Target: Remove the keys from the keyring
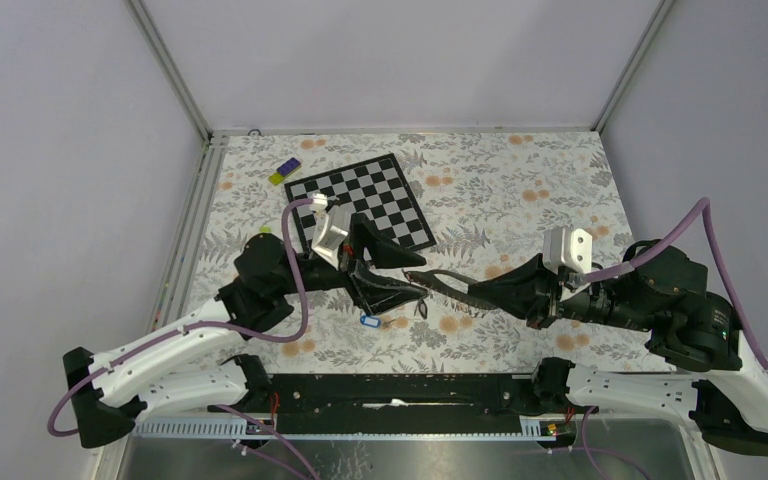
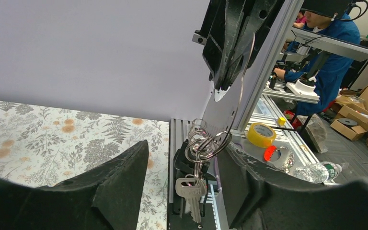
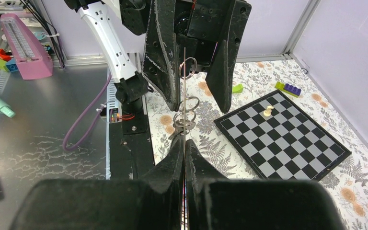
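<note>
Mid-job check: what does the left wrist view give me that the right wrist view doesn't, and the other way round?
Only the left wrist: the blades of the keys in full, hanging below the keyring, and a yellow tape roll beyond the table. Only the right wrist: the chessboard with a white chess piece, and the right pincer shut on the keyring's thin wire. Both: the keyring's loops between the open fingers of the left pincer.
</note>
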`<act>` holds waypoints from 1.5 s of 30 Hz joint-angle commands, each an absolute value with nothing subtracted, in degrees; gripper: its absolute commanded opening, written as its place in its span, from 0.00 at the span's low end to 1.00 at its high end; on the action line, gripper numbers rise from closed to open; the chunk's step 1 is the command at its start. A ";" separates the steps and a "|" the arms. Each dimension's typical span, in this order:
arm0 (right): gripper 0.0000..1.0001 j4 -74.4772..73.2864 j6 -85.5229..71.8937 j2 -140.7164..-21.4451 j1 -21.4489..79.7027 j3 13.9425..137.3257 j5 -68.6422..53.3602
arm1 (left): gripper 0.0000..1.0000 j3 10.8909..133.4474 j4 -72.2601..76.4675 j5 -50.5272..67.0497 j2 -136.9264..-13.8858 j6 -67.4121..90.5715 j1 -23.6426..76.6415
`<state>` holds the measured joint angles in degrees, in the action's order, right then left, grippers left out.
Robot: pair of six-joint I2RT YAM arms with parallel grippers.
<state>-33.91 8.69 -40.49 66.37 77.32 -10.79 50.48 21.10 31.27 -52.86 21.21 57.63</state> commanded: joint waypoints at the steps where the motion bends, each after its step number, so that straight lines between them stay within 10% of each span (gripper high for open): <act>1: 0.05 -30.55 8.44 -40.76 66.21 77.85 -12.13 | 0.60 52.08 25.05 32.69 -51.06 21.09 57.59; 45: 0.06 -29.33 7.37 -39.27 66.19 78.49 -18.46 | 0.68 50.45 28.81 37.31 -53.18 22.37 57.58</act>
<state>-33.45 8.08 -39.33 66.37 77.34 -17.17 50.09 24.12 35.94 -52.56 21.47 57.63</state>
